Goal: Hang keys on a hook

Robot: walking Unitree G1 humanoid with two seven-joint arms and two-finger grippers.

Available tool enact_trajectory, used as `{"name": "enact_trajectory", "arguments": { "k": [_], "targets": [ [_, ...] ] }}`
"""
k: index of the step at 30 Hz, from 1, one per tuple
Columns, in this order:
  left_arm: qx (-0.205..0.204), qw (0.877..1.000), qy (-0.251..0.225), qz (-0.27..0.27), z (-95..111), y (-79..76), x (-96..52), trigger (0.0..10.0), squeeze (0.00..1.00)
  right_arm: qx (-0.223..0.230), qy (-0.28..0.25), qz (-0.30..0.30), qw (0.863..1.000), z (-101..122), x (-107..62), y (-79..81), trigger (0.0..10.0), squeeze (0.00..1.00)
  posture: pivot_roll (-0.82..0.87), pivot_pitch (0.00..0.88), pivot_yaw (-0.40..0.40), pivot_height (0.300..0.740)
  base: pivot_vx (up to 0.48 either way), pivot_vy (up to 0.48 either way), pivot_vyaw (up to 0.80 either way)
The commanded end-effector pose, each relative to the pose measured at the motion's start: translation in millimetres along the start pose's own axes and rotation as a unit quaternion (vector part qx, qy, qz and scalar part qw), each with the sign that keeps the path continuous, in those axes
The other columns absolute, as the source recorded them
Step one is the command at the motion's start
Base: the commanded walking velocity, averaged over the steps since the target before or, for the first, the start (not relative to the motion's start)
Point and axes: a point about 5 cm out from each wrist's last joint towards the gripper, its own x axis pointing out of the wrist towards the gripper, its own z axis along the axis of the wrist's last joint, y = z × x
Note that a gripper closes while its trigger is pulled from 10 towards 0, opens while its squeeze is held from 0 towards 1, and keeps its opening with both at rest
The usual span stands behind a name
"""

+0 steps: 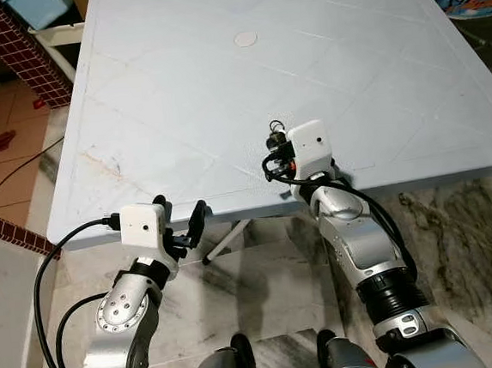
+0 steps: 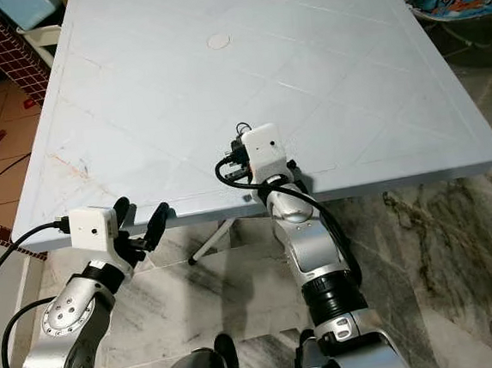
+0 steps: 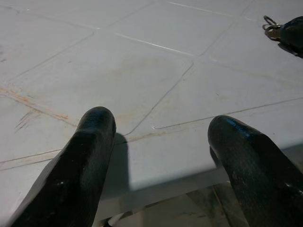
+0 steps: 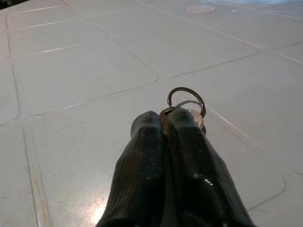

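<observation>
Two fingers of the right gripper (image 4: 165, 124) are clamped on the keys (image 4: 186, 105) — pickup done; a hook must be found next — left gripper (image 1: 182, 226) gaping.

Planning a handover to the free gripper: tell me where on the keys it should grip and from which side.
Probably the ring: it sticks out free beyond the right gripper, whose fingers are shut on the keys. The left gripper, open at the table edge, would come from its own side, across the tabletop.

Pale table (image 1: 221, 91), right gripper (image 1: 275, 136) just in from its near edge, left gripper (image 1: 180, 217) with parted jaws just off it
</observation>
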Motion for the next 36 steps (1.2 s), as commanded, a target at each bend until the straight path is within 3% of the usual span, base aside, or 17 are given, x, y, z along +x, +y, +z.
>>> {"name": "enact_trajectory", "arguments": {
  "k": [1, 6, 16, 17, 18, 25, 36],
  "targets": [
    [0.006, 1.000, 0.014, 0.003, -3.9, 3.6, -2.2, 10.0, 0.00, 0.012, 0.069, -0.003, 0.998, -29.9, -6.9, 2.2, 0.0, 0.00, 0.02, 0.290, 0.148, 0.740, 0.000, 0.000, 0.00],
    [0.006, 1.000, 0.014, 0.002, -3.8, 3.5, -0.7, 10.0, 0.00, 0.012, 0.066, -0.009, 0.998, -27.9, -6.1, 1.0, 0.0, 0.00, 0.02, 0.284, 0.151, 0.740, 0.000, 0.000, 0.00],
    [0.006, 1.000, 0.009, -0.002, -2.5, 2.8, 3.5, 10.0, 0.00, -0.014, 0.001, -0.045, 0.999, -4.8, -7.6, -1.4, 0.0, 0.00, 0.01, 0.270, 0.155, 0.740, 0.000, 0.000, 0.00],
    [0.006, 1.000, 0.009, -0.002, -2.4, 2.8, 4.2, 10.0, 0.00, -0.013, 0.006, -0.056, 0.998, -5.8, -8.1, -2.2, 6.8, 1.00, 0.01, 0.268, 0.156, 0.740, 0.000, 0.000, 0.00],
    [0.006, 1.000, 0.008, -0.003, -2.3, 2.6, 4.6, 10.0, 0.00, -0.007, 0.012, -0.064, 0.998, -7.3, -8.5, -2.6, 10.0, 1.00, 0.01, 0.267, 0.157, 0.740, 0.000, 0.000, 0.00],
    [0.006, 1.000, 0.007, -0.005, -1.9, 2.2, 5.4, 10.0, 0.00, -0.007, 0.012, -0.070, 0.997, -7.8, -10.9, 0.9, 10.0, 1.00, 0.01, 0.266, 0.158, 0.740, 0.000, 0.000, 0.00],
    [0.005, 1.000, 0.006, -0.006, -1.8, 1.0, 5.6, 10.0, 0.00, -0.023, -0.032, -0.075, 0.996, 13.3, -3.8, -3.8, 10.0, 1.00, 0.01, 0.268, 0.157, 0.740, 0.000, 0.000, 0.00]
  ]
}}
